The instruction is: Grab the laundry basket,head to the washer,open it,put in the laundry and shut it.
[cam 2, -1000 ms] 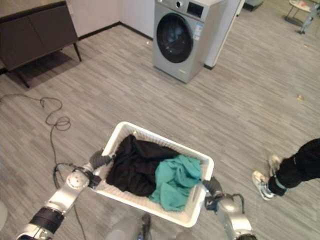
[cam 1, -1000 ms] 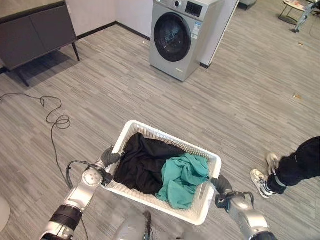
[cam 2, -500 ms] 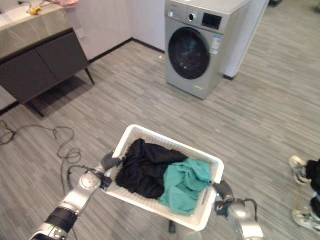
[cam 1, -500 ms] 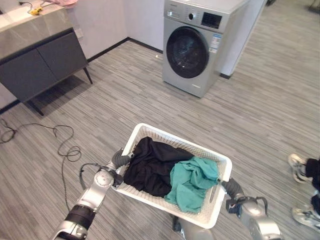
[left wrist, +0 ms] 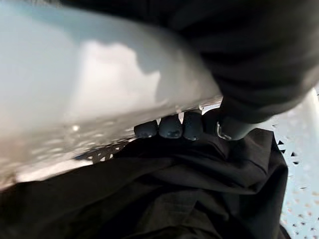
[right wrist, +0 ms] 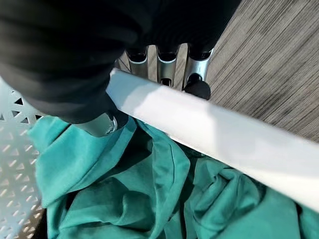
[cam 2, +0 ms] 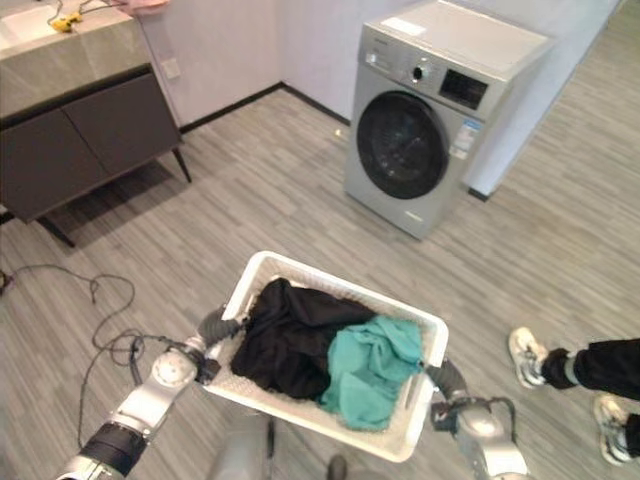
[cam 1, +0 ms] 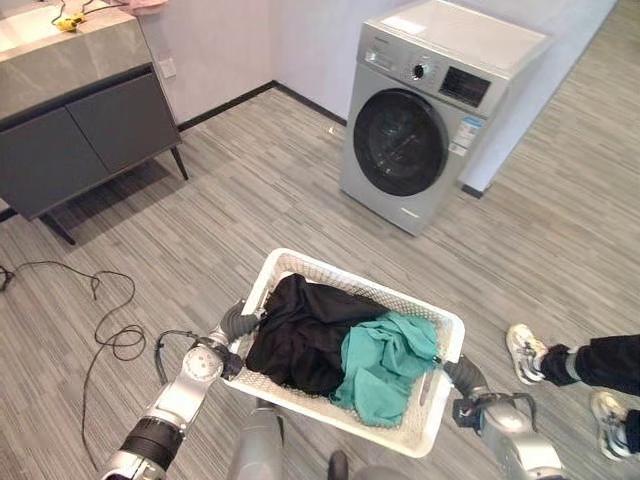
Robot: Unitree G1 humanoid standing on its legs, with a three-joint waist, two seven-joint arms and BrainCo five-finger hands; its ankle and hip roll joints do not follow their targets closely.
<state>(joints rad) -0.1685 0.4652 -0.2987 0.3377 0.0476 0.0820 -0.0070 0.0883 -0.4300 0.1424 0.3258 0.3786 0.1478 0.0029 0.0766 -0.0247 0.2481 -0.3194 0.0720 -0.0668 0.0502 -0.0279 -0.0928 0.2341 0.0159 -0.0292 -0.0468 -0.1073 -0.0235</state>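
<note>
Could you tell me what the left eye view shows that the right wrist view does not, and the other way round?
The left eye view takes in the washer with its door shut, the dark cabinet, a person's shoes, the black garment and the left hand at the basket's side. The right wrist view shows the right hand close up, its fingers curled round the rim. Both show the white laundry basket, the teal garment in it and the wood-pattern floor.

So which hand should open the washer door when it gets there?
Probably the left hand. The washer stands ahead, door shut. Both hands grip the laundry basket rim now, the right hand too, so the basket must go down first.
</note>
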